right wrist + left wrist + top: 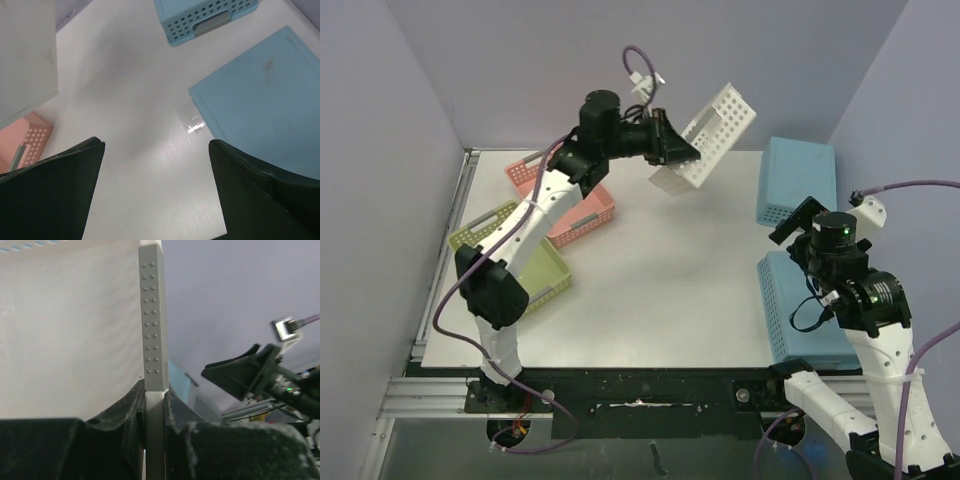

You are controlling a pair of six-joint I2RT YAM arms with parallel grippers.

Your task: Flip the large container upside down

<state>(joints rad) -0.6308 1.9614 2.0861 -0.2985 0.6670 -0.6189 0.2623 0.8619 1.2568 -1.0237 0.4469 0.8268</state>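
A large white perforated container (pixel 715 135) hangs tilted in the air over the far middle of the table. My left gripper (pixel 682 152) is shut on its rim wall. In the left wrist view the white wall (pixel 152 315) stands upright, pinched between the two black fingers of the left gripper (pixel 154 400). My right gripper (pixel 790 225) is open and empty at the right of the table, its jaws wide apart over bare tabletop (pixel 156 165). The white container's side shows at the upper left of the right wrist view (pixel 25 55).
A small blue container (pixel 798 180) (pixel 205 15) and a larger blue one (pixel 800 310) (pixel 265 95) lie bottom up at the right. A pink basket (pixel 565 200) (pixel 25 140) and a green basket (pixel 520 255) sit at the left, under the left arm.
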